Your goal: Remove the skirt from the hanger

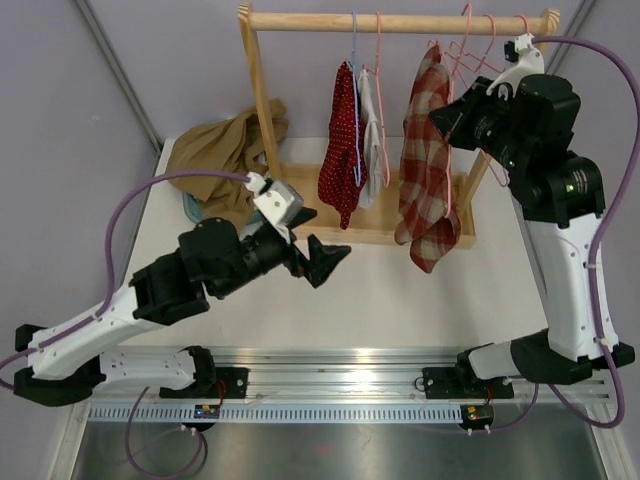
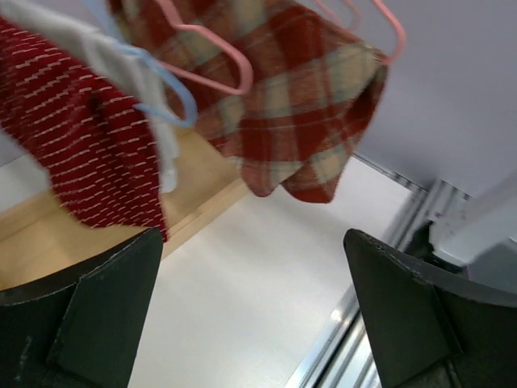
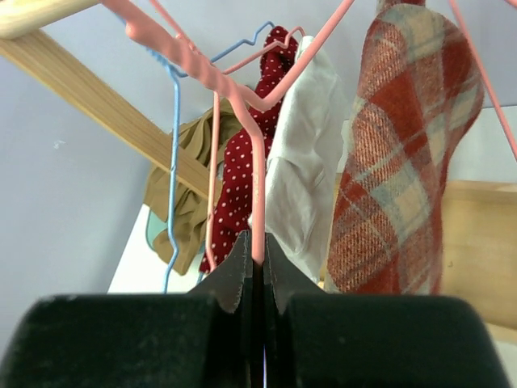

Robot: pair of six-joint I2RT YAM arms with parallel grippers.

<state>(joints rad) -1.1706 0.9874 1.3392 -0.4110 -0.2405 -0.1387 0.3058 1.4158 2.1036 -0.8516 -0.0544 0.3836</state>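
A red plaid skirt hangs from a pink wire hanger on the wooden rack's rail. It also shows in the right wrist view and the left wrist view. My right gripper is up beside the skirt's top, and its jaws are shut on a pink hanger wire. My left gripper is open and empty, high over the table, in front of the rack's base and left of the skirt. Its fingers frame bare table.
A red polka-dot garment and a white garment hang left of the skirt, with a blue hanger. A tan cloth heap lies at the rack's left. The rack's wooden base stands mid-table. A metal rail runs along the near edge.
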